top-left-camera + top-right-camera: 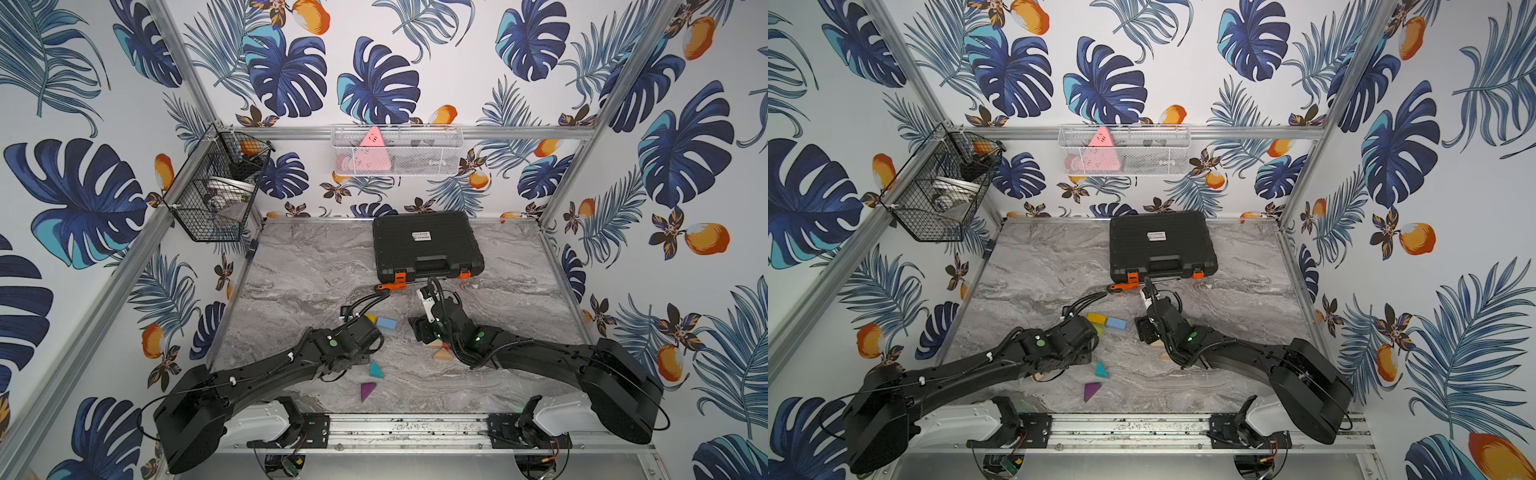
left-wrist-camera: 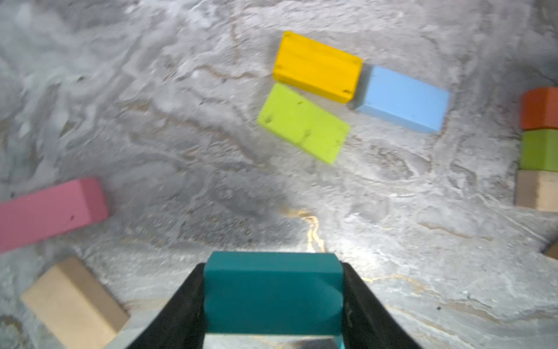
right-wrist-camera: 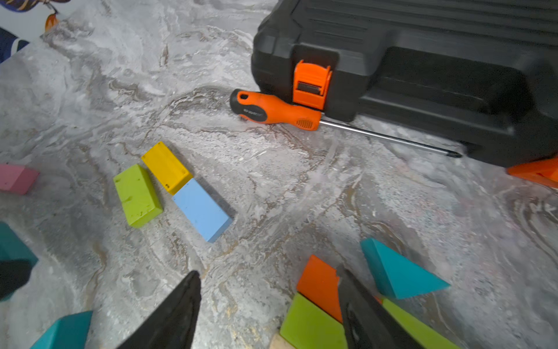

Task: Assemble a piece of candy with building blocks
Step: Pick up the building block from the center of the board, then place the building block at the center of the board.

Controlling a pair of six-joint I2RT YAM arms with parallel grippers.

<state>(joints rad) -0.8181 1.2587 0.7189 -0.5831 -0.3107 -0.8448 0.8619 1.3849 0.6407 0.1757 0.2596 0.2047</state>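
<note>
While the left gripper had its jaws clamped on a teal block over the worktop, the right gripper hung jaws apart, empty; seemingly mid-carry; next it would need squaring against the row of blocks by the right gripper.

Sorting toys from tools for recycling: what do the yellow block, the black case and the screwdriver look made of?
Yellow block: likely wood under matte paint, with small nicks at the corners.
Case: moulded black plastic by the look, matte, with a ribbed lid.
Screwdriver: orange and black handle, probably plastic or rubber; the shaft is shiny bare metal.
</note>
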